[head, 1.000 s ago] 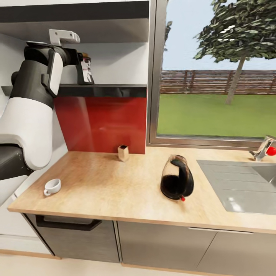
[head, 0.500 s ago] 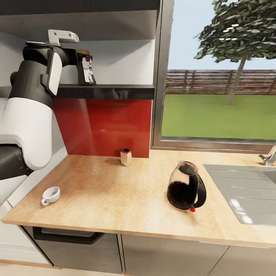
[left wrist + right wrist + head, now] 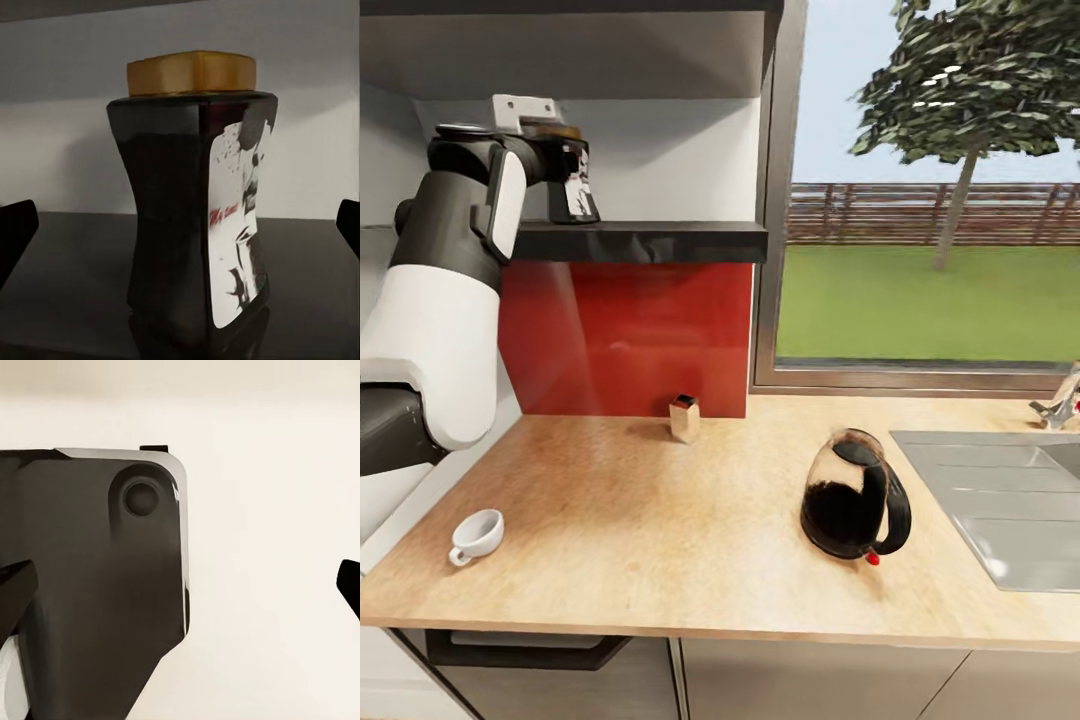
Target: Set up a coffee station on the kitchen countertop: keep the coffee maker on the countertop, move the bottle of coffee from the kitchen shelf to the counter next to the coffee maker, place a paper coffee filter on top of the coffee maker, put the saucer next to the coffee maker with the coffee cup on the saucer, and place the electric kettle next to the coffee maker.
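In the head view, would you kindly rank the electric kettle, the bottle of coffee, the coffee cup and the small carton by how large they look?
1. Electric kettle, clearly largest.
2. Bottle of coffee, though it is partly hidden by the left gripper and stands farther away.
3. Coffee cup.
4. Small carton.

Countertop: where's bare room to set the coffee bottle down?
The countertop is bare between the coffee cup and the electric kettle, in front of the small box by the red backsplash. Also bare between kettle and window sill. The sink borders the right.
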Tool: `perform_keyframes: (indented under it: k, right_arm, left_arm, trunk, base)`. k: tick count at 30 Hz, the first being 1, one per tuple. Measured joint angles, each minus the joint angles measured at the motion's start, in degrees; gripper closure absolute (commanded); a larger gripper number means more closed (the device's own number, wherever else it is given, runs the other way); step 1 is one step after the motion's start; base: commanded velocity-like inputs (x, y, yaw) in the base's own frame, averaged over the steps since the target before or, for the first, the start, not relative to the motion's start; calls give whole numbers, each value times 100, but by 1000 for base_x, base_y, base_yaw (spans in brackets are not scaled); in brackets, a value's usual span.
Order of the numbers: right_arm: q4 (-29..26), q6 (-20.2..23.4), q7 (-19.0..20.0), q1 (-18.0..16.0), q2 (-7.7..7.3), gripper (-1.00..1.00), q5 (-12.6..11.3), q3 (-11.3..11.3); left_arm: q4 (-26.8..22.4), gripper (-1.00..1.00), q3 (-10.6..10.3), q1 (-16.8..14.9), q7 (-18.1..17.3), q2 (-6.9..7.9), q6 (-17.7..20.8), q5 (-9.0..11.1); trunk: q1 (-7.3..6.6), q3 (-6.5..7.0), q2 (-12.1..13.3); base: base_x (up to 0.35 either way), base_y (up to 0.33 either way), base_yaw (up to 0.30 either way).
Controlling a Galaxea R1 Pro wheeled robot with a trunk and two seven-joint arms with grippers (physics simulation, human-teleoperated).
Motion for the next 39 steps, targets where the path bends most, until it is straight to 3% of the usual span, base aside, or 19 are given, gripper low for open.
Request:
perform_keyframes:
  k: [15, 22, 39]
  right_arm:
    - [0, -2, 0, 0, -3, -100, 0, 0]
    - [0, -7, 0, 0, -5, -100, 0, 0]
    - [0, -7, 0, 0, -5, -100, 0, -10]
  left_arm:
    - [59, -100, 5, 74, -8, 12, 8, 2]
    - [2, -100, 12, 248, -4, 23, -1, 1]
    - [-16, -100, 13, 261, -5, 65, -3, 13]
  trunk:
    - [-1, 0, -1]
    - [-1, 0, -1]
    - [-2, 0, -1]
  base:
    - [87, 0, -1]
    - [35, 1, 0]
    - [94, 26, 0]
